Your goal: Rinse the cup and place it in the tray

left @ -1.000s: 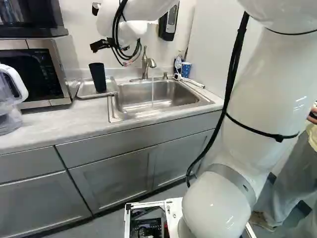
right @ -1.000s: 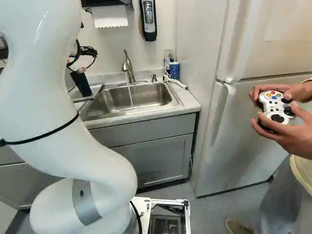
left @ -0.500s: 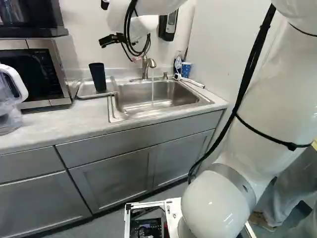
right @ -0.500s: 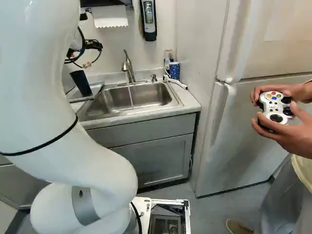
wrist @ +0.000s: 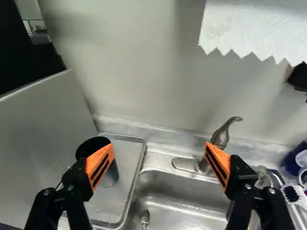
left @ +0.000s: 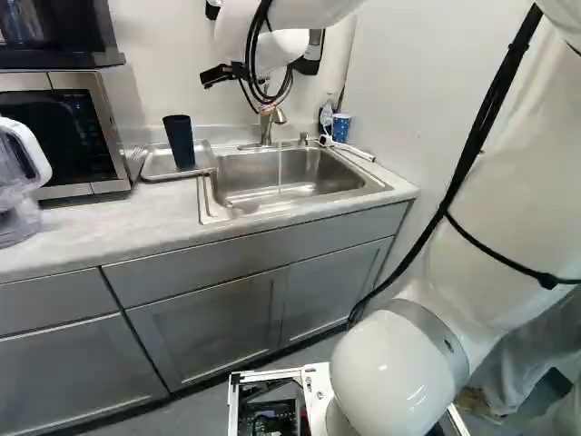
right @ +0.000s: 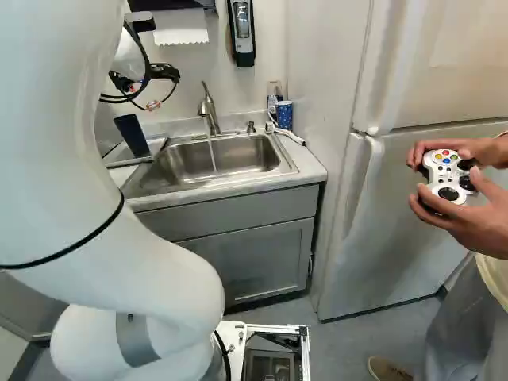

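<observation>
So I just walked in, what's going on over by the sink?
A robot arm is at the counter, but nothing is being held right now: its jaws are open and empty. The dark cup stands upright in the metal tray beside the sink. Water is running from the faucet. The job is to rinse the cup and put it in the tray; whether it has been rinsed, I can't tell.

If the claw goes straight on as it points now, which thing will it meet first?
Most likely the wall behind the sink. The faucet stands close beside the path of the claw, so it might be touched earlier; the depth is not clear.
</observation>
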Robot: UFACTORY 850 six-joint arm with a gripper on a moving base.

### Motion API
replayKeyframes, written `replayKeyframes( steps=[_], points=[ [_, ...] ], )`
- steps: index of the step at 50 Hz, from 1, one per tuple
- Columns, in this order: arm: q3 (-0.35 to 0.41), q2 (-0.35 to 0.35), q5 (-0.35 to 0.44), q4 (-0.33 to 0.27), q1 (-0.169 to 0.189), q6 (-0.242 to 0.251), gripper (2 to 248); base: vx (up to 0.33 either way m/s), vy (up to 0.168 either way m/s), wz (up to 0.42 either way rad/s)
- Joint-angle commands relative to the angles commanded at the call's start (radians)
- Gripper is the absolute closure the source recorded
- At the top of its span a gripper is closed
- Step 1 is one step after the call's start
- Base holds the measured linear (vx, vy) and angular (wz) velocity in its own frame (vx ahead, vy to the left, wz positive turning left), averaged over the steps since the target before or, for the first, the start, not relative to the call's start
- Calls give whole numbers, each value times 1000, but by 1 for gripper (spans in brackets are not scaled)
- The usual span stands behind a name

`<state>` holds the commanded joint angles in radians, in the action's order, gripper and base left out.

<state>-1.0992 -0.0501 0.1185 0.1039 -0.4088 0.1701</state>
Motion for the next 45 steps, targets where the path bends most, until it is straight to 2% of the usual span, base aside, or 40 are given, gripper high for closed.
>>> replayKeyframes(
  steps=[45],
  points=[
    [18, -18, 0, 0, 137, 0, 3, 0, 0, 0]
  ],
)
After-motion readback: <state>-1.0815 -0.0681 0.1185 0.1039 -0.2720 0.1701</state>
